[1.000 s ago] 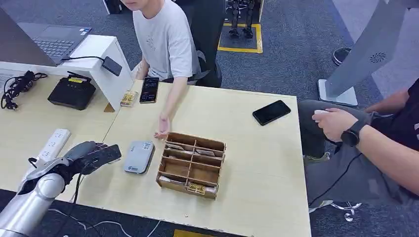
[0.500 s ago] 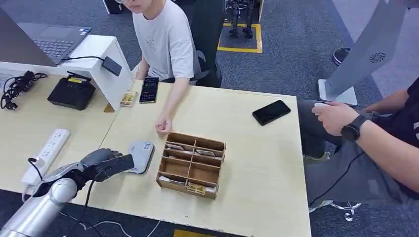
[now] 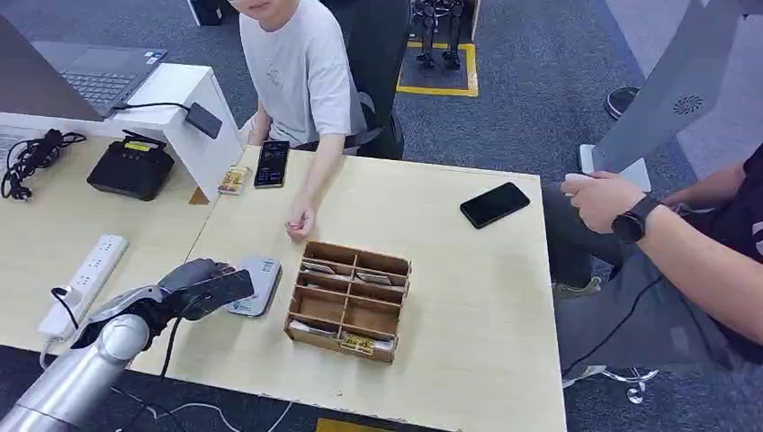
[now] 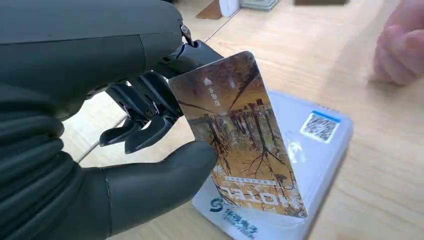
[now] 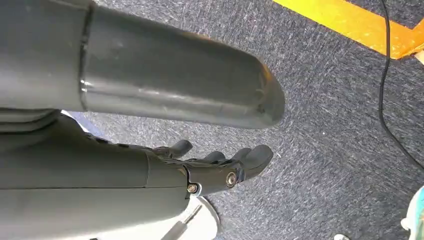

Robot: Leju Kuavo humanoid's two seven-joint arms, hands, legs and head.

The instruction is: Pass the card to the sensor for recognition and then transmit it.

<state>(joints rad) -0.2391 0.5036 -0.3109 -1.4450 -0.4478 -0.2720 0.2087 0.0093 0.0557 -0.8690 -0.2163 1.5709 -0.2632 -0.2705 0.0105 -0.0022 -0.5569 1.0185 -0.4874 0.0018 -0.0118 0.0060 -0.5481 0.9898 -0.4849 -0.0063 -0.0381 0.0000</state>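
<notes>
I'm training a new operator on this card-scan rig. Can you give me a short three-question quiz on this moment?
1. True or false: the left hand holds the card over the grey card reader.
2. Which lies nearest the reader: A the wooden divided box, B the black phone, C the power strip?
3. What does the right hand hang above?

Key: 1 true. 2 A. 3 grey carpet; the hand holds nothing.

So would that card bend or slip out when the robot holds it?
The card looks flat and straight though the left hand pinches just one edge, so it is probably stiff. Its glossy printed face could be slippery. It seems thin, so likely very light.
</notes>
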